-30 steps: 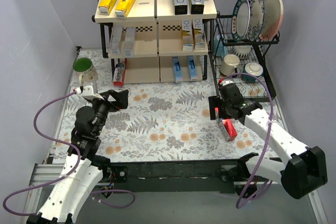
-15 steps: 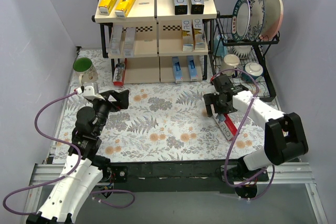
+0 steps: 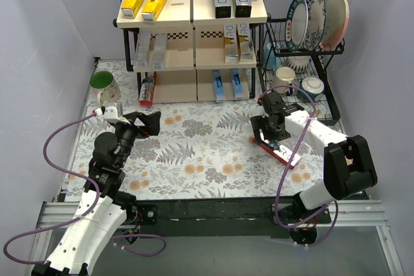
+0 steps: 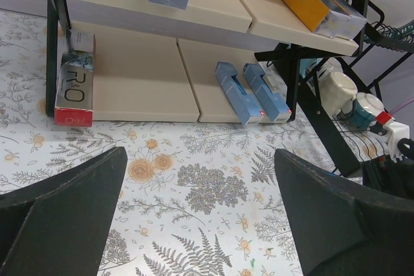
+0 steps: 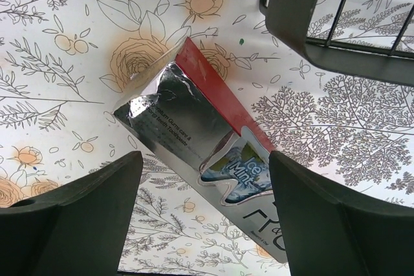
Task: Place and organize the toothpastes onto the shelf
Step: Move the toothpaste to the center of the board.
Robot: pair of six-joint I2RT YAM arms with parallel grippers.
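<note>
From above, the red-and-silver carton (image 3: 283, 152) lies on the bench (image 3: 194, 159), well apart from the shelf (image 3: 176, 56), under the right fingers (image 3: 260, 130). The left wrist view shows the left fingers (image 4: 58, 218) spread wide, empty. The right wrist view shows the right fingers parted around the carton, not clamping; lying skewed between them, it could twist or slip out if they close.

The red toothpaste carton (image 5: 181, 127) is glossy card with a crinkled silver-foil face; the desk (image 5: 58, 43) under it wears a matt floral covering.

Overhead rear view; two wrist close-ups
</note>
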